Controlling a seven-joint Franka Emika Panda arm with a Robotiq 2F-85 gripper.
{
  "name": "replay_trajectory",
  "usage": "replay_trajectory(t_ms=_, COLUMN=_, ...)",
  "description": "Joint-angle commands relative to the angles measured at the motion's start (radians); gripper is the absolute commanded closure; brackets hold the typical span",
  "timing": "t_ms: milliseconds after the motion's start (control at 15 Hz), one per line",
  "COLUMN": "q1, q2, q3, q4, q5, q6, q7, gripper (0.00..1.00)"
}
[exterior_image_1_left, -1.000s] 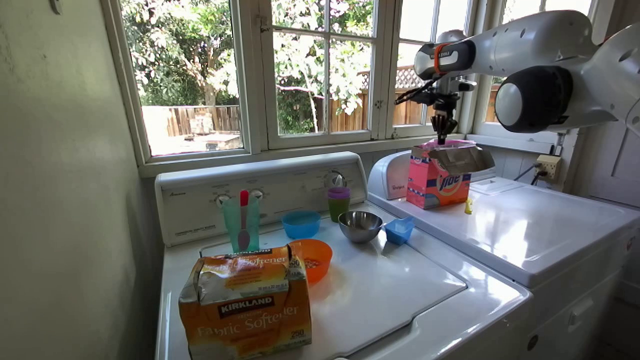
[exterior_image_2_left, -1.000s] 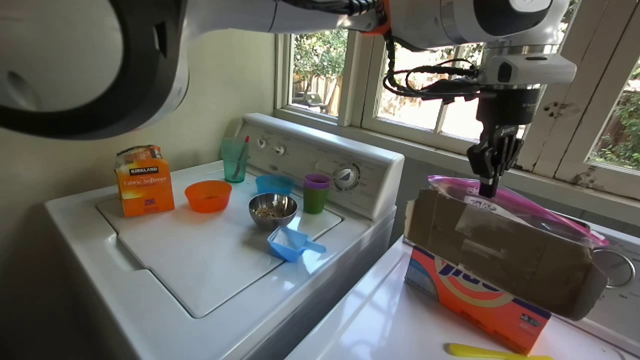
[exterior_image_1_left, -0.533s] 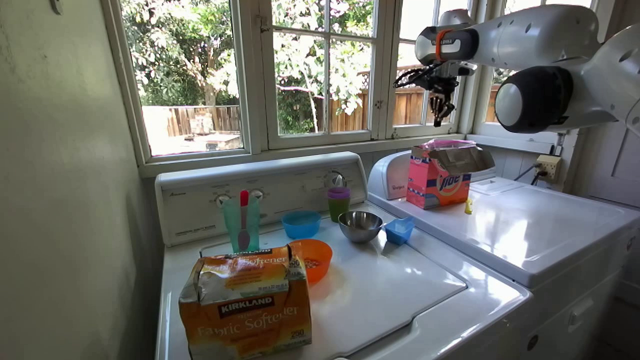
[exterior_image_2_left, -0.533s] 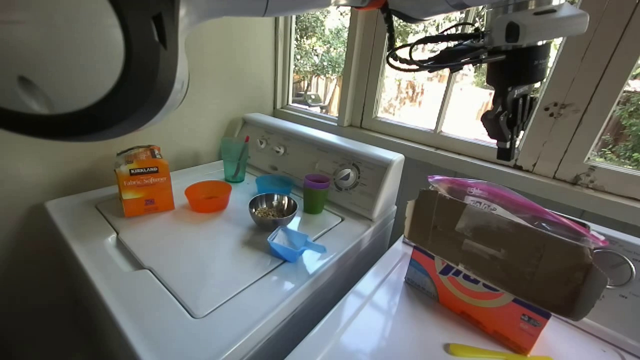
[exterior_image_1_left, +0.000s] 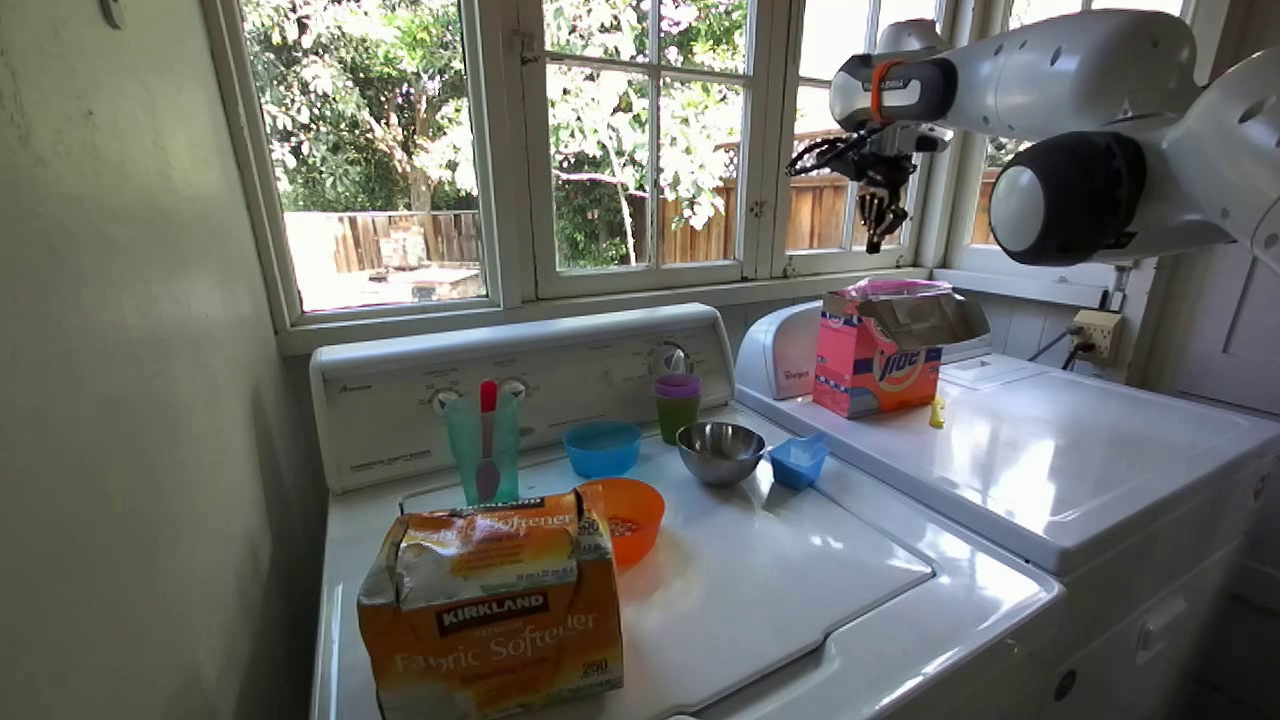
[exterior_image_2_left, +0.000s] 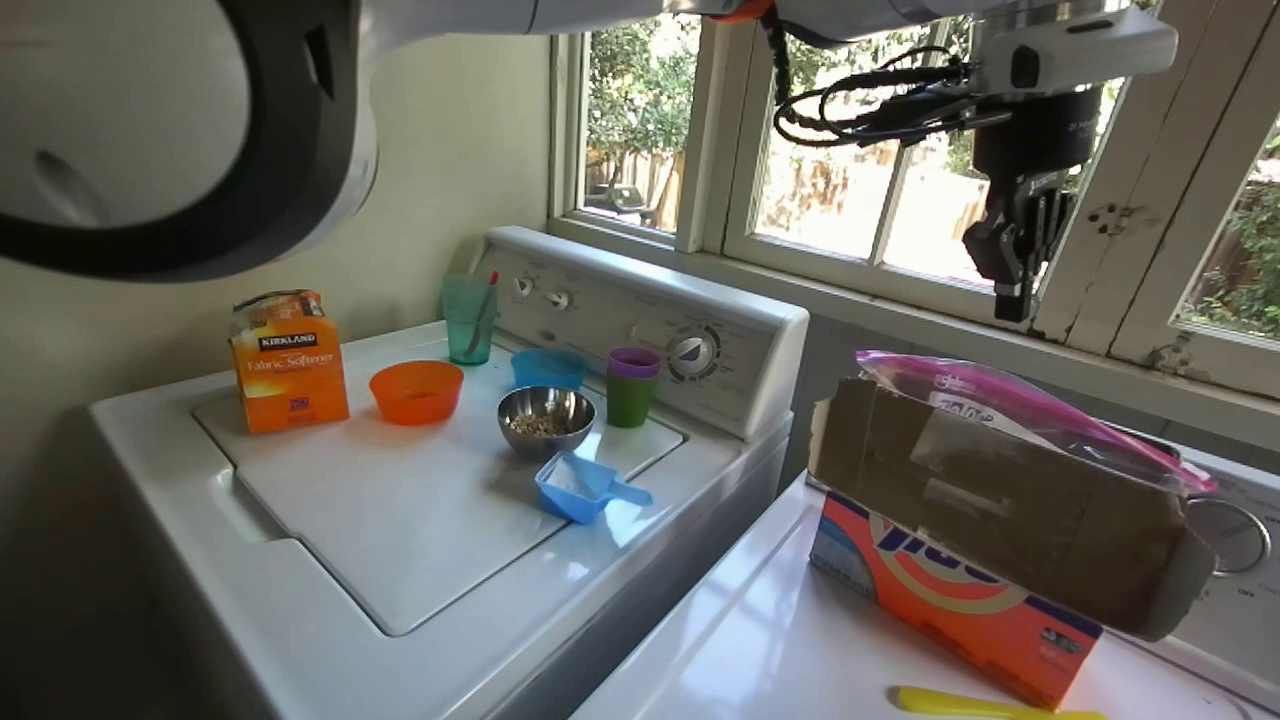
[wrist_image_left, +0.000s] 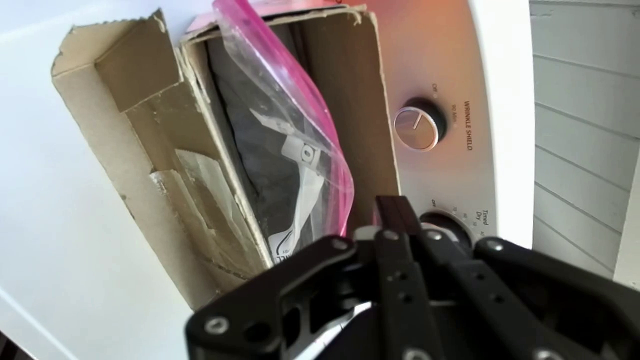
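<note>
My gripper (exterior_image_1_left: 873, 246) is shut and empty, with its fingertips together, pointing down; it also shows in an exterior view (exterior_image_2_left: 1012, 303) and the wrist view (wrist_image_left: 396, 215). It hangs above an orange Tide box (exterior_image_1_left: 890, 385) and touches nothing. The box (exterior_image_2_left: 960, 590) stands on the white dryer (exterior_image_1_left: 1010, 450) with its cardboard flap folded outward. A clear zip bag with a pink edge (exterior_image_2_left: 1060, 410) sticks out of the open box top. In the wrist view the bag (wrist_image_left: 325, 120) lies over a dark interior. A yellow handle-like object (exterior_image_2_left: 980, 703) lies beside the box.
On the adjoining washer (exterior_image_2_left: 380, 540) stand a steel bowl of grains (exterior_image_2_left: 520, 440), blue scoop (exterior_image_2_left: 590, 490), green and purple cups (exterior_image_2_left: 632, 400), blue bowl (exterior_image_2_left: 548, 370), orange bowl (exterior_image_2_left: 415, 395), teal cup with spoon (exterior_image_2_left: 462, 320) and fabric softener box (exterior_image_2_left: 290, 375). Windows stand behind.
A second ago the fingertips were down at the bag in the box opening. The gripper has since risen straight up, and has been nearly still for the last half second. The bag stays in the box.
</note>
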Motion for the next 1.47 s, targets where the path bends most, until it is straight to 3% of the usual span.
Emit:
replay_trajectory(t_ms=0, q1=0.002, q2=0.012, q3=0.012, q4=-0.016, q5=-0.017, q6=0.071, q7=-0.02, gripper=1.0)
replay_trajectory(t_ms=667, q1=0.001, q2=0.052, q3=0.01, q4=-0.007, q5=-0.026, q6=0.036, q7=-0.087, gripper=1.0)
replay_trajectory(t_ms=1400, q1=0.009, q2=0.037, q3=0.004, q4=-0.019, q5=-0.044, q6=-0.126, q7=-0.094, gripper=1.0)
